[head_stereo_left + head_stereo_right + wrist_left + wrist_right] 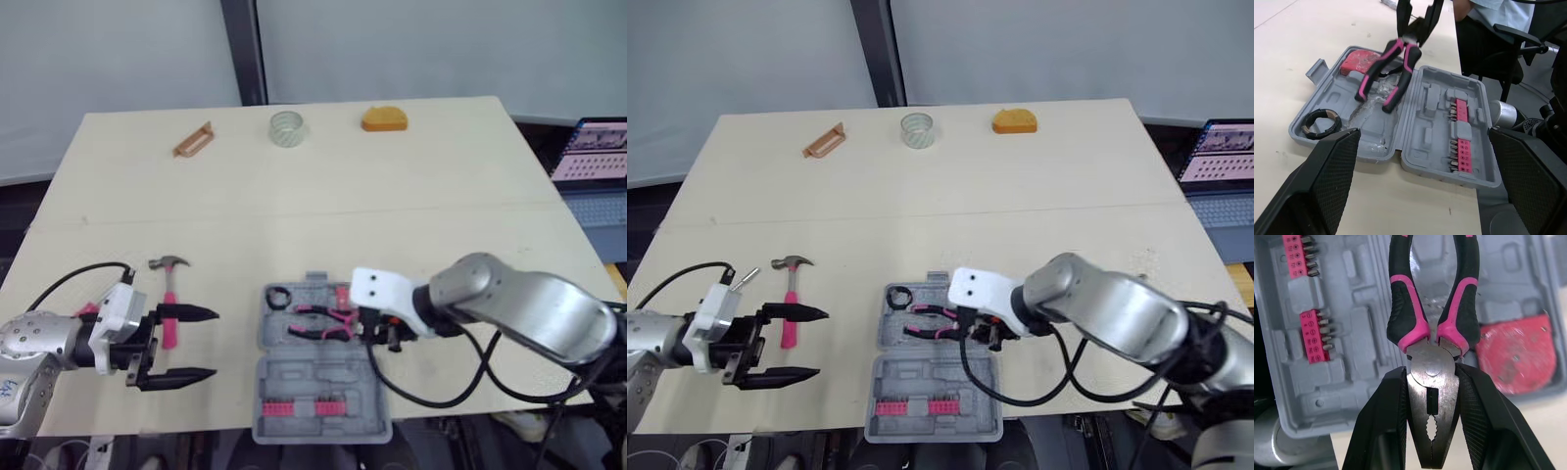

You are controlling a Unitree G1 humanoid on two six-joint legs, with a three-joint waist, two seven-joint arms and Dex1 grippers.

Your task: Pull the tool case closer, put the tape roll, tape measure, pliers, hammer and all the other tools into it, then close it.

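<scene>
Because the right gripper [1432, 373] clamps the pliers [1431, 363] by their metal head, the pink-and-black handles hang free ahead of its fingers and point down into the tool case [323, 377]. That seems the sensible hold for laying them in handles first. The case lies open directly under this gripper, both halves flat on the tabletop [118, 196], so the pliers are above the moulded tray and, as far as I can judge, not yet resting in it. A red block [1513, 357] sits in the tray just beside the handles. A black ring [1317, 123] lies farther along the same half. Pink bit strips [1459, 142] line the other half.

The left gripper [215, 343] hovers with its two fingers spread and nothing between them, facing the case from the side. The hammer [168, 294] lies just beside one of its fingers, probably the next thing it could take. Well beyond both grippers, along the far edge of the tabletop, wait a clear tape roll [288, 128], an orange tool [385, 118] and a brown tool [193, 139]. All three are still outside the case.
</scene>
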